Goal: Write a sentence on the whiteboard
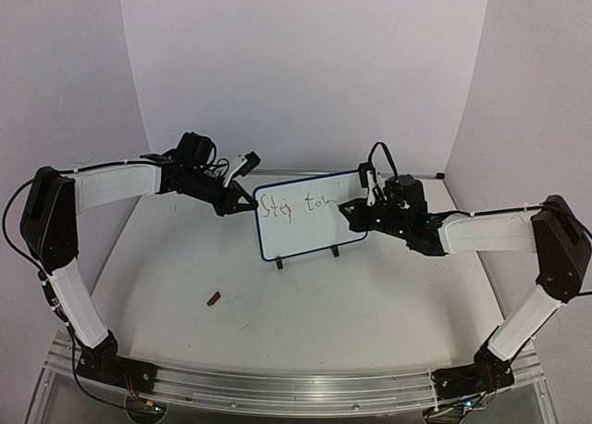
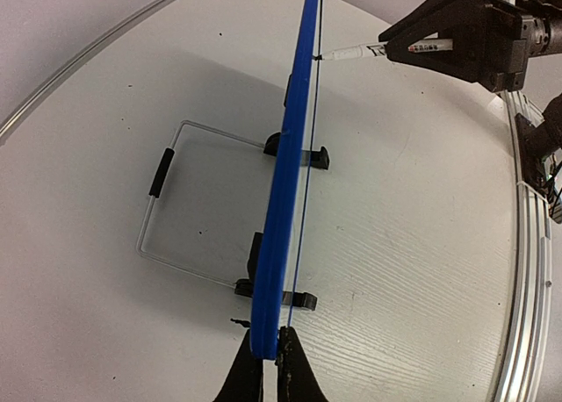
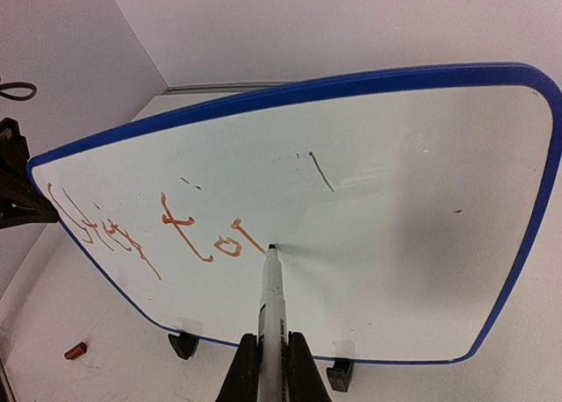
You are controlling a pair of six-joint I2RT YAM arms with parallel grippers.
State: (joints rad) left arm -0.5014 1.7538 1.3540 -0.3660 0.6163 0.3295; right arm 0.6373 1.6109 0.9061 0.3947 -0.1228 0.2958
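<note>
Right hand [image 3: 272, 354] pinches a marker [image 3: 271, 288] against the whiteboard [image 3: 395, 270]; left hand [image 2: 270, 358] clamps its edge; I barely read the orange sentence [image 3: 132, 231].

The board [image 1: 305, 231] stands across the middle of the table [image 1: 370, 322] and blocks your straight reach to the back. Its left edge is taken: the left gripper [image 1: 246, 202] pinches the frame there. The right gripper [image 1: 355, 211] and its marker [image 2: 351, 53] cross the right front face. Behind the board, a wire stand [image 2: 161, 172] lies flat. The near side is open to you, bar a small red cap [image 1: 214, 299].
</note>
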